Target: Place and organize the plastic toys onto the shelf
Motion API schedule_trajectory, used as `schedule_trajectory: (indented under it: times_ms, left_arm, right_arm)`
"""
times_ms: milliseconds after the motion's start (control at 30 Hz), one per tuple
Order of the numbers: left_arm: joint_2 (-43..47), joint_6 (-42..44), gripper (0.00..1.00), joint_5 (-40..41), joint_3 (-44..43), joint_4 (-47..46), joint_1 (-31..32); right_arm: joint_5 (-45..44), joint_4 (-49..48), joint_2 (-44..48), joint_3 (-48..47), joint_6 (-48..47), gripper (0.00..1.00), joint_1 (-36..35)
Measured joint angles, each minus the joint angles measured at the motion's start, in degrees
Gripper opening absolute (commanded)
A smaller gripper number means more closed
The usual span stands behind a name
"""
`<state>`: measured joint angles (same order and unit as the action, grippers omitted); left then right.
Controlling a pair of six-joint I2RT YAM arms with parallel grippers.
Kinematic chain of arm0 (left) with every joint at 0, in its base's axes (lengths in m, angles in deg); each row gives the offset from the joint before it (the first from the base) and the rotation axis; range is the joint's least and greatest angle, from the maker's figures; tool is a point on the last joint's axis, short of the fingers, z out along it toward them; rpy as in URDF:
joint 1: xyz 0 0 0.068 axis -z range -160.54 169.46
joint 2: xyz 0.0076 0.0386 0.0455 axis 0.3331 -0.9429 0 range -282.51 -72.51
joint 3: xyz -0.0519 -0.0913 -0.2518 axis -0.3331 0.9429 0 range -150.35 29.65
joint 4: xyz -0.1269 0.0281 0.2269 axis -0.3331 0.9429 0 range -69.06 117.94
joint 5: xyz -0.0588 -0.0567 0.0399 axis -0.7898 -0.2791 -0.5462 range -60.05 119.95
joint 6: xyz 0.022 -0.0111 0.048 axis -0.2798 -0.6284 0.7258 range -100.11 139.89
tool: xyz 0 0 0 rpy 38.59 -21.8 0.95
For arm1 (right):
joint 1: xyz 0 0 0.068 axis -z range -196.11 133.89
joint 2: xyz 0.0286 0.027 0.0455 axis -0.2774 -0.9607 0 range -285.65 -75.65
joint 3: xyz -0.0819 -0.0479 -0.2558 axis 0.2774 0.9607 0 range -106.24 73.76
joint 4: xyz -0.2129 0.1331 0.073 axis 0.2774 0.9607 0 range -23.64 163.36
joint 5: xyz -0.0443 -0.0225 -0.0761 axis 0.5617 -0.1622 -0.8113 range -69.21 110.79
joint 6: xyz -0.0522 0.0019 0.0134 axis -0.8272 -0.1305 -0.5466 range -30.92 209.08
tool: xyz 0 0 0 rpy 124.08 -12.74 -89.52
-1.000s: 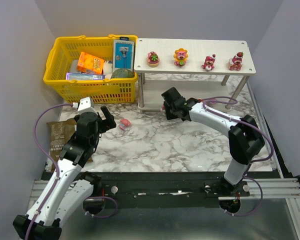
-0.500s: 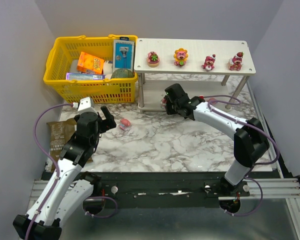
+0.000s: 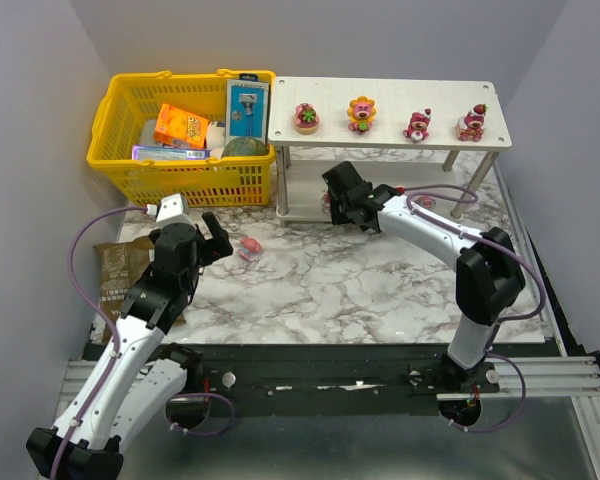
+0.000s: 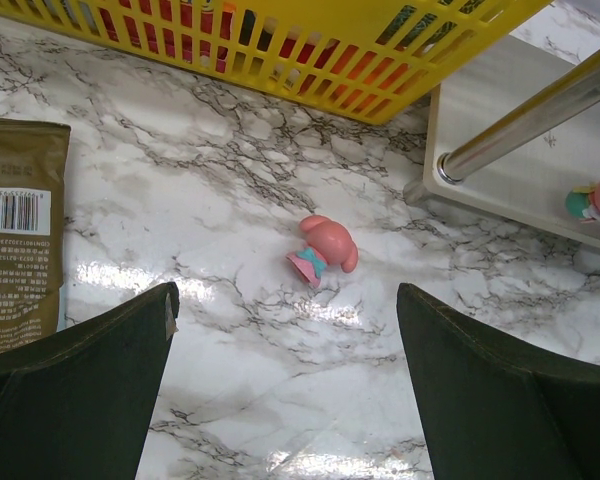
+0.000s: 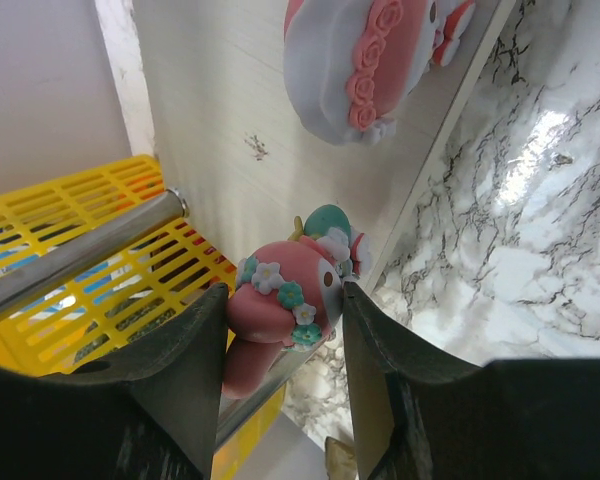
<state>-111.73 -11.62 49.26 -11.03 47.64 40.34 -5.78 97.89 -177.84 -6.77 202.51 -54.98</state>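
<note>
Toys [image 4: 322,252]: glossy smooth plastic. Shelf [image 3: 385,92]: matt white wood-grain w/ shiny metal legs [image 4: 530,125]. Table [image 3: 330,290]: glossy marble-look. Basket [image 3: 200,182]: yellow plastic mesh. Pouch [image 4: 15,240]: brown, matt.

A pink toy [image 4: 322,251] lies on marble between wide-open fingers [image 4: 75,385].

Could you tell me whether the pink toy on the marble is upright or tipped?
Tipped: the pink toy lies on its side.
</note>
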Motion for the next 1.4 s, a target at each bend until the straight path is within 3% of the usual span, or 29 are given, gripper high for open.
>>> schedule_trajectory:
  times_ms: [600, 900, 1400]
  left_arm:
    - [-0.92, 0.02, 0.99, -0.04, 0.0, 0.0, 0.0]
    - [-1.22, 0.04, 0.99, -0.04, 0.0, 0.0, 0.0]
    - [-1.42, 0.04, 0.99, -0.02, 0.0, 0.0, 0.0]
  right_arm:
    - [-0.07, 4.15, -3.04, -1.7, 0.52, 0.41, 0.02]
    - [-0.13, 2.21, -3.8, -1.7, 0.59, 0.51, 0.24]
    - [-0.94, 1.92, -4.26, -1.97, 0.63, 0.55, 0.26]
